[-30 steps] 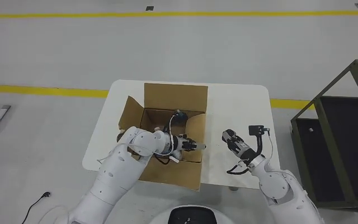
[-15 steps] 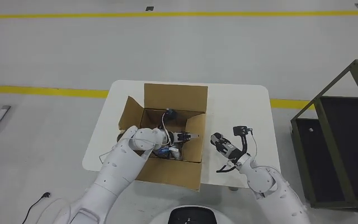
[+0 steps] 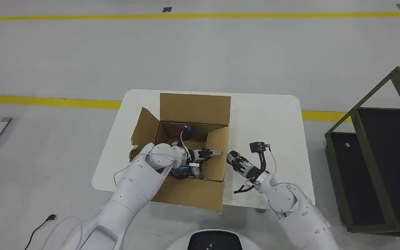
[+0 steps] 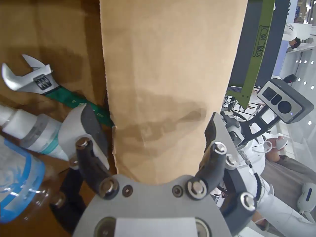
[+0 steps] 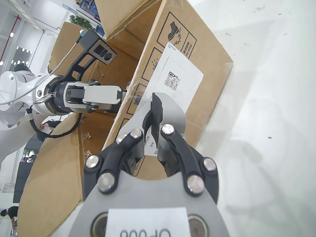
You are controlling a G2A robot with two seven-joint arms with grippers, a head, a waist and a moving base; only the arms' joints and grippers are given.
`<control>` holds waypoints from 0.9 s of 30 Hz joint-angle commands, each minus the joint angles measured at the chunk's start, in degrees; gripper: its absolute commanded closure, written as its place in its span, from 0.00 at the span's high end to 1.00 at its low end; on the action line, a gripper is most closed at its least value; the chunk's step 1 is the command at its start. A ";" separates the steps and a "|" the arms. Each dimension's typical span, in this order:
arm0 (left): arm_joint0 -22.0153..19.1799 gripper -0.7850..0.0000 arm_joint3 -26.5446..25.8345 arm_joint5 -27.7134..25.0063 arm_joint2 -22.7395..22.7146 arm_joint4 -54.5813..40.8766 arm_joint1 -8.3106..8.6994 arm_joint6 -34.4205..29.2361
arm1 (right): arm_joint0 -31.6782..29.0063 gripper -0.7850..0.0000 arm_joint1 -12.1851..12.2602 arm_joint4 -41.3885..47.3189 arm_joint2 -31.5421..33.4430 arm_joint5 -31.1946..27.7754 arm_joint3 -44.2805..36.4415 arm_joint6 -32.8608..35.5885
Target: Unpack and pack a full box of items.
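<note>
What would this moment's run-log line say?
left claw: open, astride box wall | right claw: shut, beside box | wrench in box

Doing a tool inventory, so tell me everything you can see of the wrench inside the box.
The wrench is an adjustable one: bright silver metal head, mouth open, knurled adjuster screw, dark green handle with pale print. It lies on the box floor, its handle end hidden behind the left claw and a cardboard flap. A white bottle lies close beside it.
</note>
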 commanded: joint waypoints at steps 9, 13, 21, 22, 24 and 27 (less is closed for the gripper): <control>-0.76 1.00 3.84 -2.62 -1.11 -7.87 -0.92 -2.91 | 0.97 0.00 -0.25 0.11 -0.39 -0.52 0.89 0.45; -0.78 1.00 4.14 -4.16 -2.10 -11.33 -0.95 -5.30 | 1.12 0.00 -0.29 0.08 -0.36 -0.55 0.66 0.66; -0.93 1.00 2.32 -5.27 -3.11 -11.39 -0.32 -7.82 | 1.18 0.00 -0.36 -0.02 -0.30 -0.62 0.49 0.96; -0.83 1.00 1.81 -5.19 -3.06 -10.85 -0.22 -7.89 | 1.19 0.00 -0.39 -0.05 -0.35 -0.60 0.53 0.93; -0.50 1.00 0.52 -4.89 -3.22 -10.58 -0.05 -7.90 | 1.21 0.00 -0.43 0.00 -0.43 -0.51 0.66 0.95; 0.01 1.00 -1.74 -4.55 -3.41 -9.72 0.27 -8.11 | 1.11 0.00 -0.48 -0.03 -0.50 -0.48 0.84 0.94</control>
